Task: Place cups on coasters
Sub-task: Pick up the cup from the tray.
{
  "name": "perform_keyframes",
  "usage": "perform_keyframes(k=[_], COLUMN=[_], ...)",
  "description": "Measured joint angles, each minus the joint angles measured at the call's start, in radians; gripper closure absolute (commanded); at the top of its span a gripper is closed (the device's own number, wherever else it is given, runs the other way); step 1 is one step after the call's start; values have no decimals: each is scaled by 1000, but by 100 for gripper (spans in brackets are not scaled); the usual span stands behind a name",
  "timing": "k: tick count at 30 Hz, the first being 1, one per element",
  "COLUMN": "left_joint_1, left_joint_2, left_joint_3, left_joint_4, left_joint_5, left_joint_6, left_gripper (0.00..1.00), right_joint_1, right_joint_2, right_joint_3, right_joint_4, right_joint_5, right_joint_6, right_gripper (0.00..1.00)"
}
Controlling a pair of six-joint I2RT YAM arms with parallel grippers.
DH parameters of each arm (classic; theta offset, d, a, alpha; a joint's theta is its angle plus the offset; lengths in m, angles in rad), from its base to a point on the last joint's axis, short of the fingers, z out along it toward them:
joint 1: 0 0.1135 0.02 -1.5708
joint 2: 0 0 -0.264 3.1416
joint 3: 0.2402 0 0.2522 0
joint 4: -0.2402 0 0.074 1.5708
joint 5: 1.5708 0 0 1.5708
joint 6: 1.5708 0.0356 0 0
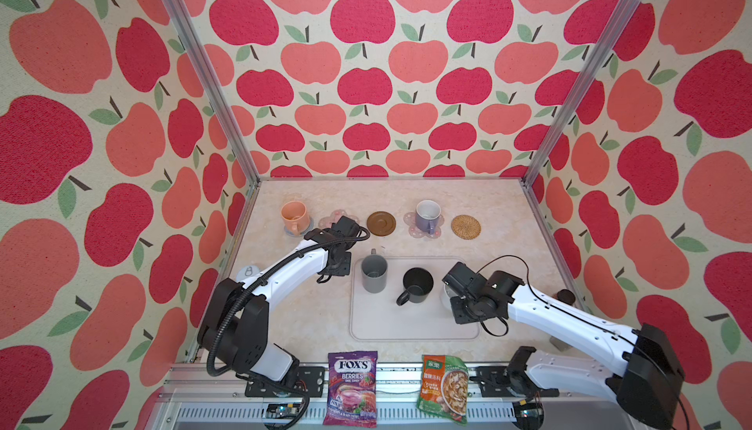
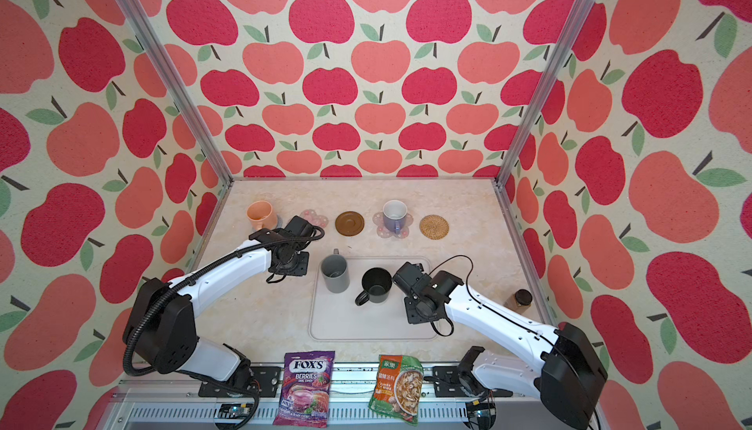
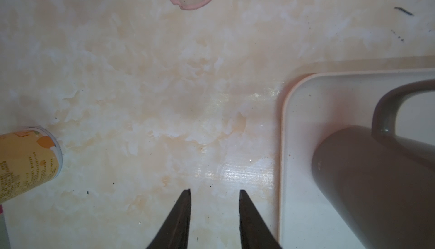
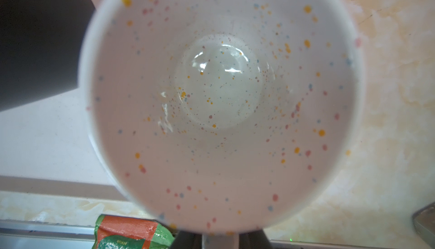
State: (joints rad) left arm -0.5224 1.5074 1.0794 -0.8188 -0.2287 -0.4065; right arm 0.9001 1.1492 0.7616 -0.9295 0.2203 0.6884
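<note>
Right end effector (image 4: 220, 238) clamps the speckled white mug (image 4: 221, 94) at its edge. The bare rattan coaster (image 1: 466, 227) lies farther back, nearest this arm. Left end effector (image 3: 214, 191) is narrowly parted and empty.

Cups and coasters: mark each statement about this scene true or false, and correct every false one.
1. The peach mug stands on the blue-grey coaster. True.
2. The brown coaster carries a mug. False: it is bare.
3. The grey mug and black mug stand on the tray. True.
4. The left end effector holds the grey mug. False: it is open and empty, beside the tray.
5. The lavender mug stands on the rattan coaster. False: it stands on a pink flower coaster.
</note>
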Motion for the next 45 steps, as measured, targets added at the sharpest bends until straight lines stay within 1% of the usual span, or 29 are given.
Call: perform_keyframes(k=[9, 14, 19, 25, 30, 39, 45], left_joint_1=[-4, -9, -9, -9, -9, -8, -8], left_joint_2=[0, 0, 0, 0, 4, 45, 64], left_joint_3=[0, 0, -2, -5, -7, -17, -25], left_joint_4=[0, 0, 0, 1, 4, 29, 39], left_joint_5=[0, 0, 0, 0, 0, 0, -1], left_joint_6=[-1, -6, -8, -8, -16, -23, -27], left_gripper=[64, 64, 64, 64, 64, 64, 64], right_joint_1=[-5, -29, -66, -152, -245, -410, -481], right_joint_2=[-27, -48, -50, -30, 43, 192, 280], right_joint_3=[-10, -10, 4, 74, 148, 276, 344], right_joint_4=[2, -4, -3, 34, 93, 159, 206], right_joint_5=[15, 59, 108, 140, 144, 100, 73], right_joint_6=[-1, -17, -62, -159, -259, -396, -457], right_gripper=[100, 100, 100, 100, 100, 100, 100])
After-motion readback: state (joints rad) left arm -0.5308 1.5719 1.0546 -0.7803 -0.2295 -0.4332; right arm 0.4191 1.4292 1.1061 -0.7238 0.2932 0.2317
